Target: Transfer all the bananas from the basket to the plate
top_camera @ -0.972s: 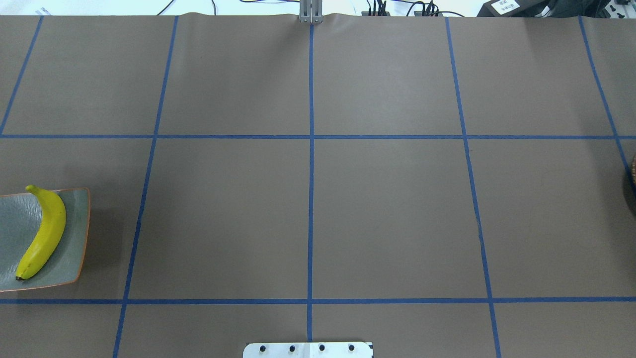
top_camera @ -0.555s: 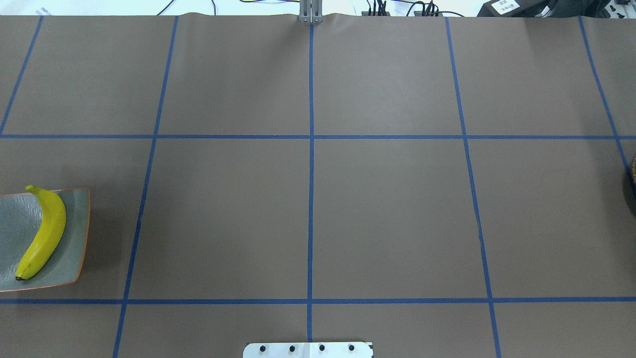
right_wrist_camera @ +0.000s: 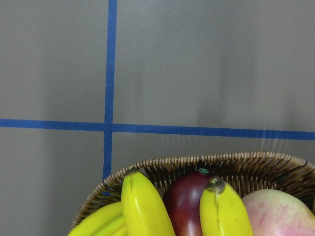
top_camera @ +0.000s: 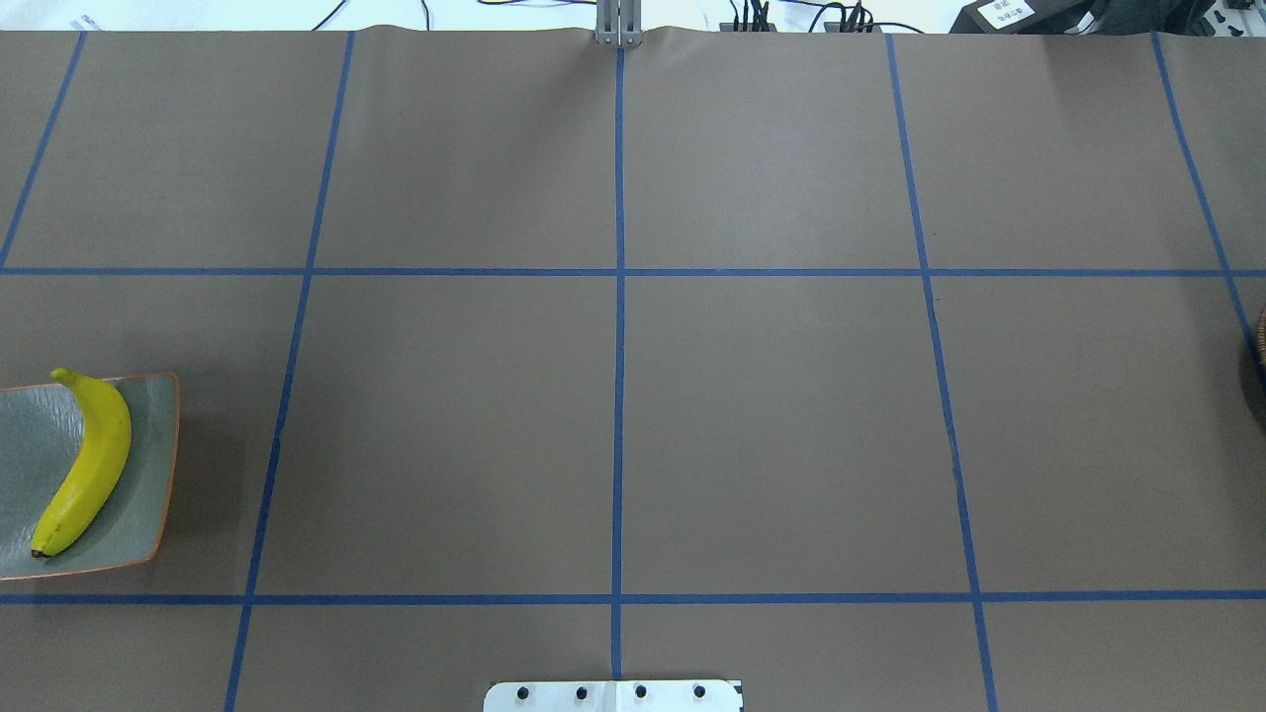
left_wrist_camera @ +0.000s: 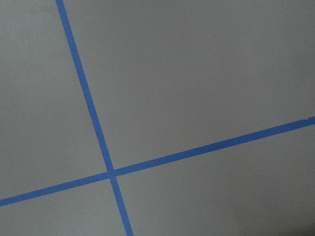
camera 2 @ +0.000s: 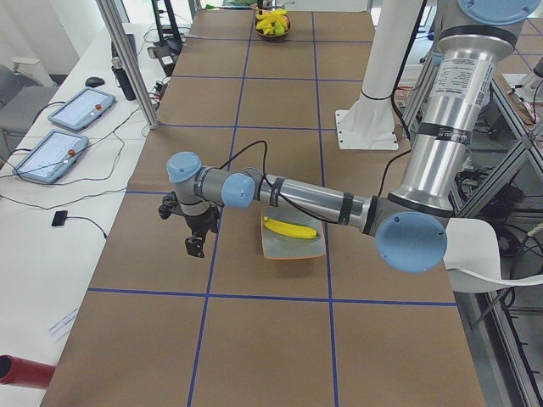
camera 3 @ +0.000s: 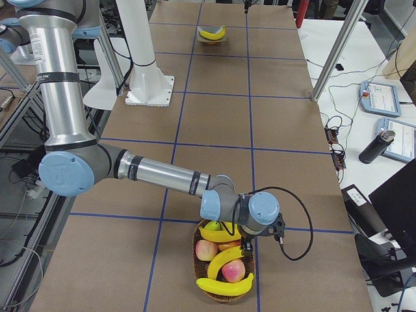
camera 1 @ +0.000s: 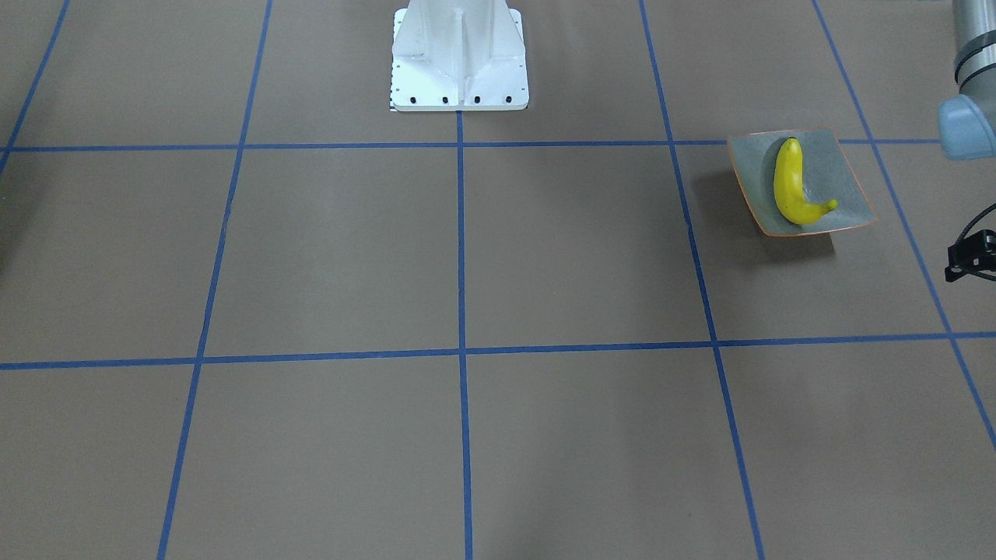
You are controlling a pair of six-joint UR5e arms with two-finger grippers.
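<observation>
- Front view: the plate (camera 1: 842,167) is sitting on the table (camera 1: 545,249) toward the robot's left, with one banana (camera 1: 787,183) lying across it. The left arm (camera 1: 969,78) is coming in at the frame's edge.
- Overhead view: the plate and its banana are showing at the left edge. A dark sliver of the basket (top_camera: 1258,381) is peeking in at the right edge, well apart from them.
- Left side view: the near arm is stretching out over the table, and the left gripper (camera 2: 196,242) is hanging just beside the plate, on the side away from the robot. It is wide open.
- Right side view: the right arm (camera 3: 156,175) is reaching to the basket, which is holding three bananas (camera 3: 224,260) among apples (camera 3: 207,249). The right gripper (camera 3: 246,246) is hanging over the fruit; its jaws are standing wide open.
- Left wrist view: only bare table and crossing blue tape lines (left_wrist_camera: 110,172) are showing.
- Right wrist view: the basket's woven rim, two banana ends and two apples are filling the bottom edge.
</observation>
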